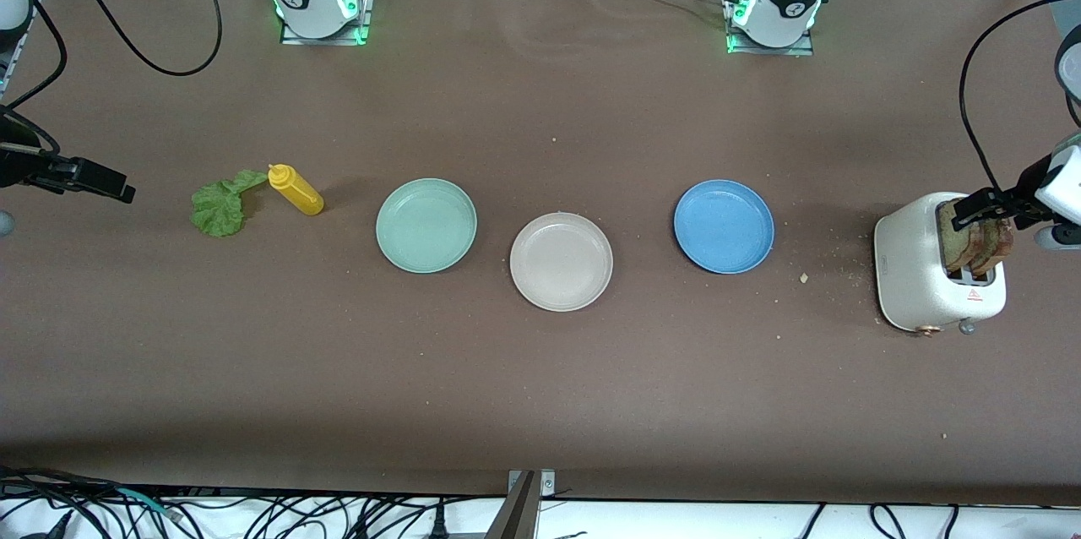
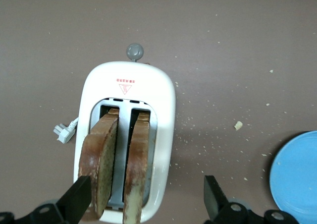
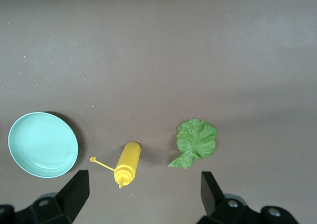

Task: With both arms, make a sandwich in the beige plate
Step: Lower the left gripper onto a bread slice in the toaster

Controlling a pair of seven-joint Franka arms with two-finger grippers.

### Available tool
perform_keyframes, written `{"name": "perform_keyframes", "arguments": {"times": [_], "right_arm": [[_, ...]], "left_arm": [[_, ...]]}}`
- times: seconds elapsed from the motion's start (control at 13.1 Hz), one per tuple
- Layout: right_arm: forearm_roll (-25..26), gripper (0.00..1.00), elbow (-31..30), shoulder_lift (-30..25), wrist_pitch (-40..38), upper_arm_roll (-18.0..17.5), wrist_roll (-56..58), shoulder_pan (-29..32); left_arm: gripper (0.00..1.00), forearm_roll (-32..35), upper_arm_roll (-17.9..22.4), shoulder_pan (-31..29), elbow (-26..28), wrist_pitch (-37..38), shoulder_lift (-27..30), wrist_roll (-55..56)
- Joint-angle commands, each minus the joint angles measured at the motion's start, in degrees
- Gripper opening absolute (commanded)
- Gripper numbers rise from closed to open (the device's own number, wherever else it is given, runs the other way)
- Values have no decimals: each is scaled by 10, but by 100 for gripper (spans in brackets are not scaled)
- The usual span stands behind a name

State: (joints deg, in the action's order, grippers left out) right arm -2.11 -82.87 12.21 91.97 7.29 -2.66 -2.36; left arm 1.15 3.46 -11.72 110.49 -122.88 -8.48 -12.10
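Hovering open-fingered over the toaster (image 1: 937,269), the left gripper (image 2: 148,196) must descend onto a toast slice (image 2: 101,164). The right gripper (image 3: 143,194) waits open near the lettuce (image 3: 196,142).

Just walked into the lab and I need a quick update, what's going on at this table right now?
Two robot arms are starting a sandwich, and nothing is held yet. The left gripper hangs open over the toaster, where two toast slices stand in the slots. The right gripper hangs open near the lettuce leaf and the lying yellow squeeze bottle. The beige plate sits bare between the mint-green plate and blue plate.
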Motion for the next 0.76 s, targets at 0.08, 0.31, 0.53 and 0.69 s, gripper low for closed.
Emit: {"name": "perform_keyframes", "arguments": {"times": [0.08,0.31,0.53,0.69], "right_arm": [[-11,100,1,-3,2,-1,1,3],[-11,100,1,-3,2,-1,1,2],[-11,100,1,-3,1,-1,1,2],[-11,100,1,-3,1,-1,1,3]], "left_arm": [[100,2,-7,-8,16,-29,-12,-15],[100,2,-9,-7,18,-37,-20,-15],[92,2,-10,-7,36,-60,-24,-26],[58,2,-9,-8,39,-61,-26,-57]]}}
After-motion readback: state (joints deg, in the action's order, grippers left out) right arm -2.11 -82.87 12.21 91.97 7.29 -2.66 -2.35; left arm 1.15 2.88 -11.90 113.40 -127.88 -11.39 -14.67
